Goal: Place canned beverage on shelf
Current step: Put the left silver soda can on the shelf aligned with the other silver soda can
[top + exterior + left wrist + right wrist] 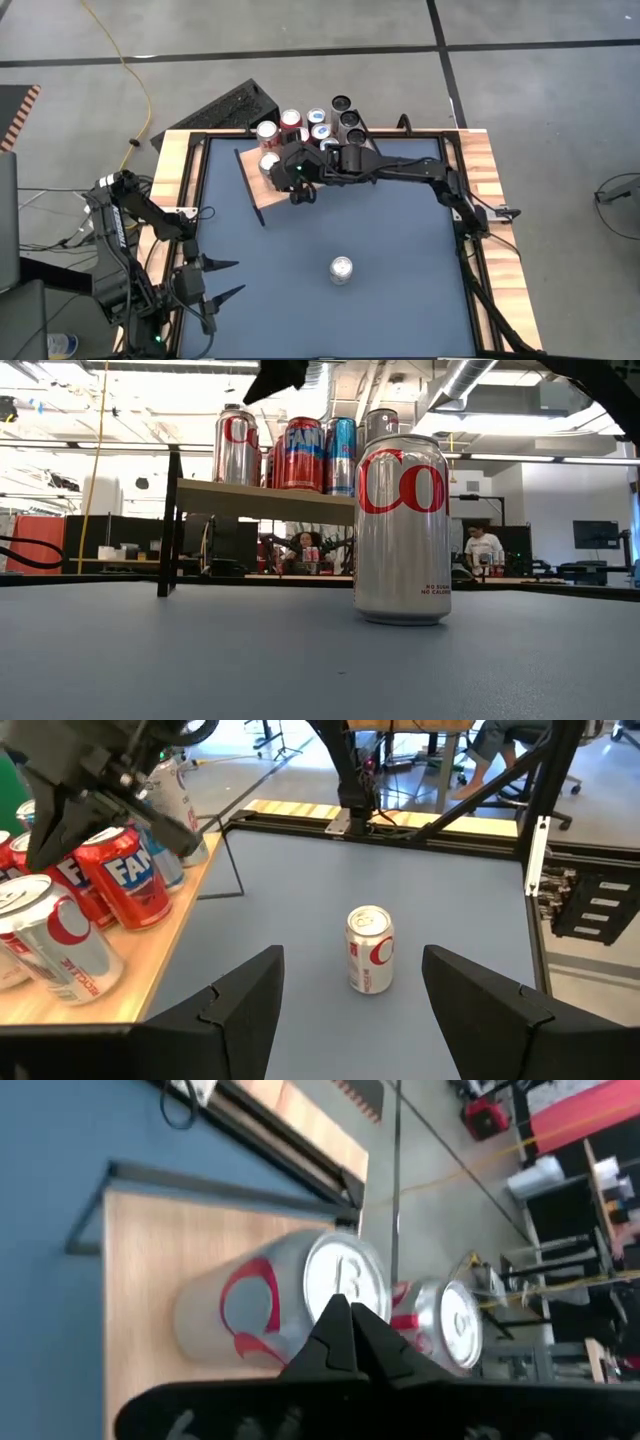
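Observation:
The shelf (264, 192), a light wooden board on thin black legs, stands at the table's far left. Several cans (305, 125) stand upright on its top (260, 500). My right gripper (299, 194) is shut and hangs just above a silver can with red lettering (265, 1310) at the shelf's near end; in the low view it (275, 378) is clear of the can tops. Another silver can with red lettering (341, 270) stands upright on the blue table near the middle. My left gripper (350, 1010) waits open at the table's near left, pointing at that can (370, 950).
A black keyboard-like item (215, 110) and a yellow cable (140, 90) lie on the floor beyond the far left corner. A wooden and black frame (480, 180) edges the table. People sit in the room behind (485, 545). Bare blue table (400, 220) lies around the lone can.

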